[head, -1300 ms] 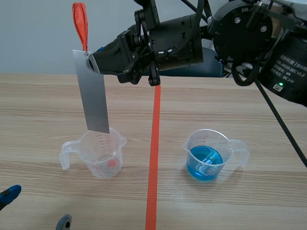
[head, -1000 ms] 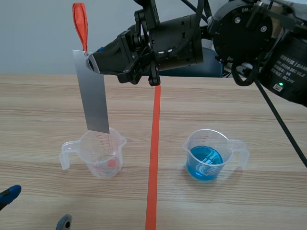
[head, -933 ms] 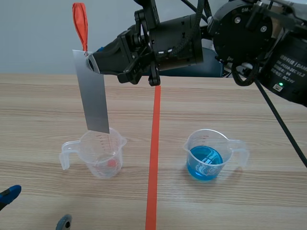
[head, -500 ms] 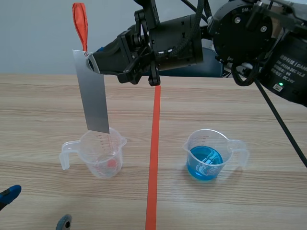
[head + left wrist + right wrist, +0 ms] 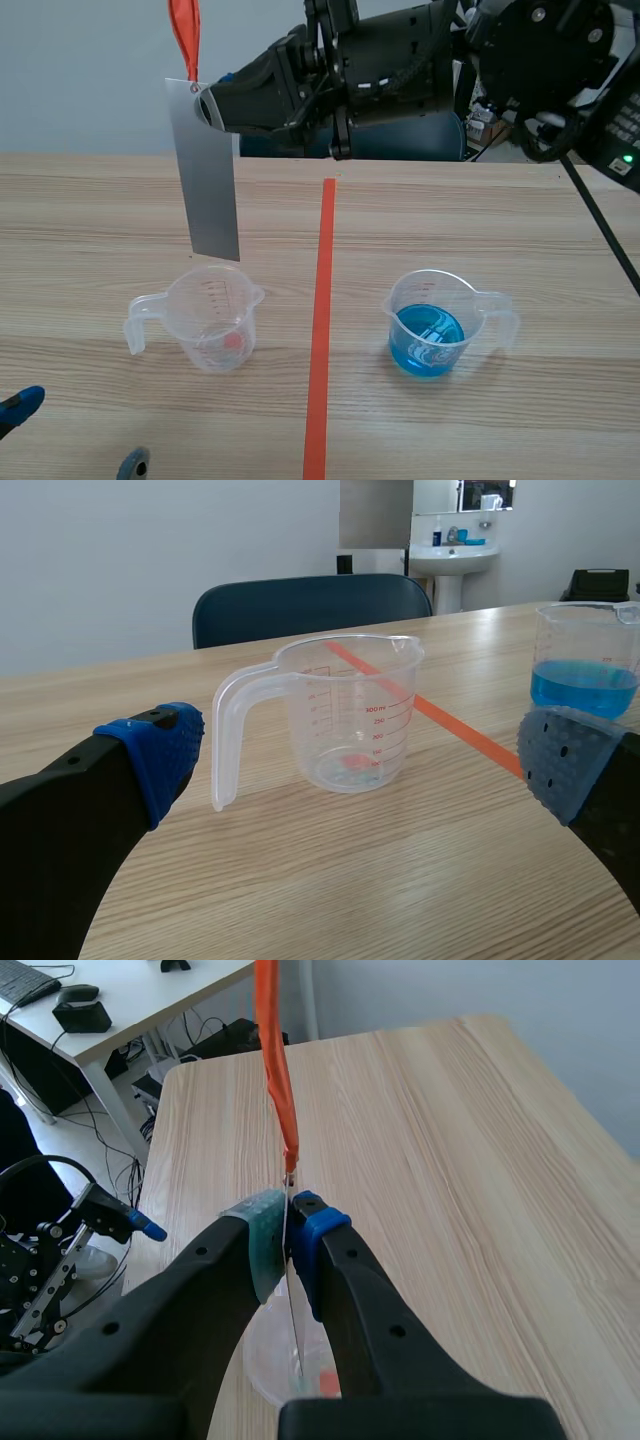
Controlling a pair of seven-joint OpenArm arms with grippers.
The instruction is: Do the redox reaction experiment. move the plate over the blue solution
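A pale wooden desk [image 5: 90, 215] runs back to a plain grey wall, with an orange-red tape line [image 5: 320, 330] splitting it down the middle.

The plate [image 5: 207, 170], a thin grey metal strip with an orange ribbon [image 5: 184, 35] tied through a hole at its top, hangs upright. The right end effector [image 5: 213, 106], on an arm that reaches across from the right, is clamped on its upper end. The right wrist view shows the plate edge-on, pinched between the 2 pads. Its lower edge sits just above the rim of the empty clear cup [image 5: 205, 320] on the left of the tape. That places it well apart from the blue solution [image 5: 427, 340], which fills the bottom of the second cup [image 5: 440, 315] on the other side of the line.

The left end effector [image 5: 360, 765] rests low near the desk's front edge, fingers apart and holding nothing, facing the empty cup.

By my judgement the carry across has barely begun. The pinch is only at the plate's top, so a quick sideways move could set it swinging or let it pivot between the pads. If it travels too low, the bottom edge could strike the rim of the second cup and tip it, spilling the solution.
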